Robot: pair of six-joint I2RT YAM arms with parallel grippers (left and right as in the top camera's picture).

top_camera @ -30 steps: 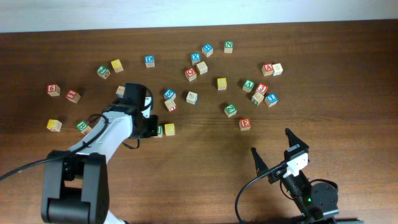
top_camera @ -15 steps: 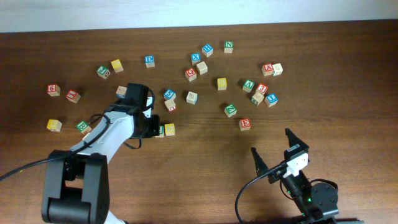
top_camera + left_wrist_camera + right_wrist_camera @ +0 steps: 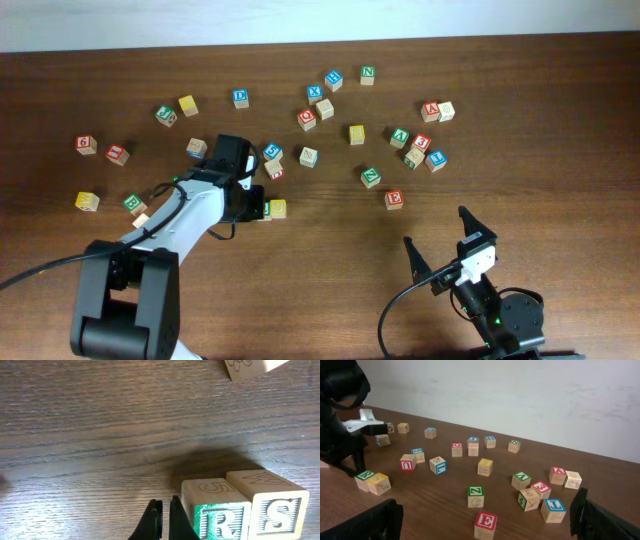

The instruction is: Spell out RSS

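The R cube (image 3: 220,522) has a green-and-white face and sits on the table touching a yellow S cube (image 3: 277,515) on its right. In the overhead view this pair is the green cube (image 3: 262,211) and the yellow cube (image 3: 278,208). My left gripper (image 3: 162,515) is shut and empty, with its fingertips down at the table against the R cube's left side. Other yellow cubes lie apart (image 3: 357,133), (image 3: 188,105), (image 3: 87,201); their letters cannot be read. My right gripper (image 3: 436,228) is open and empty near the front right.
Several lettered cubes in red, blue and green are scattered across the far half of the table, among them a red E (image 3: 485,522), a green Z (image 3: 475,494) and a blue cube (image 3: 273,152) just beyond the left gripper. A plain cube (image 3: 252,366) lies farther off.
My left gripper has moved a little to the right, and the green and yellow cubes have shifted right with it. The right arm has not moved.
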